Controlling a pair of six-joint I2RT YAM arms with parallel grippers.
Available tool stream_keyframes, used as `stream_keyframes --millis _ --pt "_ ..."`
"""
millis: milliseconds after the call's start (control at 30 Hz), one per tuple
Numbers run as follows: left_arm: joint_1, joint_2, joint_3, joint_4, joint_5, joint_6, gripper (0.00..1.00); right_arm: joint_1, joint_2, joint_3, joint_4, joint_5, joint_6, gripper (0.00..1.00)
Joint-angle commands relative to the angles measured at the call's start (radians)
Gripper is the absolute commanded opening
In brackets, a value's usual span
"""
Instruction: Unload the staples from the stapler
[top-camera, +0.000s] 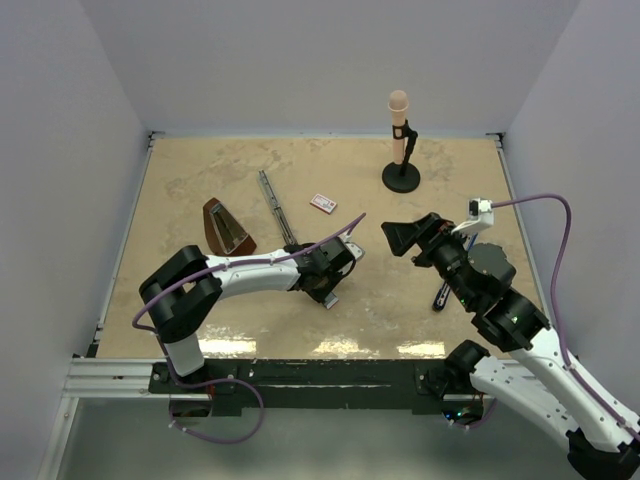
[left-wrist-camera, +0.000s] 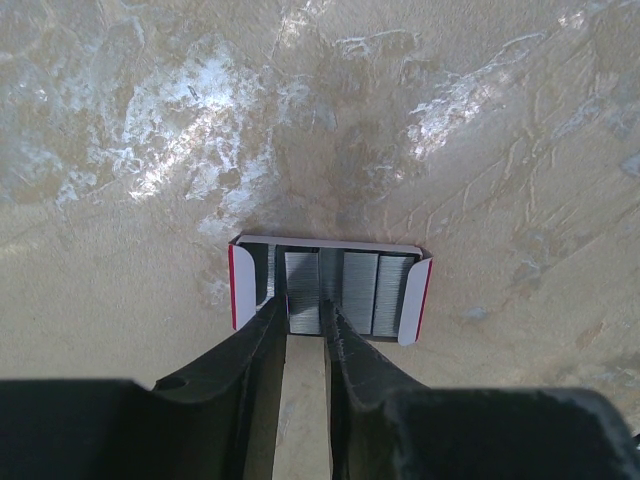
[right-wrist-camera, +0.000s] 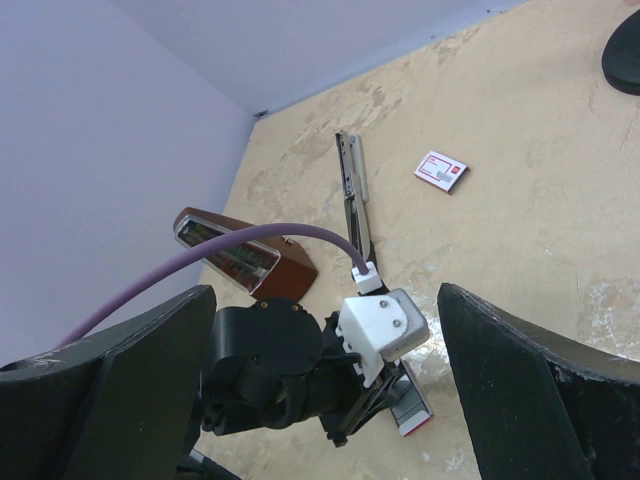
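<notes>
In the tray (left-wrist-camera: 243, 285), staples (left-wrist-camera: 302, 272) lie between the left gripper's (left-wrist-camera: 303, 302) narrow fingers (left-wrist-camera: 250, 345) (grip unclear)

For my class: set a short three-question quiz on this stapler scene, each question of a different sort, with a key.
1. True or false: the right hand stands wide open with nothing in it.
2. The left hand has its fingertips over: (A) an open red-edged tray of staples, (B) the brown metronome, (C) the closed red-and-white box.
3. Fill in: at the far side of the table, on a round black base, stands a ____.
Key: 1 true; 2 A; 3 microphone.
</notes>
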Motion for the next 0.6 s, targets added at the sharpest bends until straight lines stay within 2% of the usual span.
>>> stream_keyframes --millis 0,400,567 --pt "-0.006 -0.012 0.005 0.015 -0.01 0.012 0.26 0.004 0.007 -0.004 0.05 0.019 -0.01 0.99" --pt "0.011 -0.106 -0.006 0.071 0.054 -0.037 0.26 0.002 0.028 -0.016 0.062 -0.001 -0.013 0.99" --pt "0.085 -0.15 -0.035 0.085 0.097 -0.086 0.26 0.002 0.034 -0.03 0.074 -0.023 -0.013 0.98"
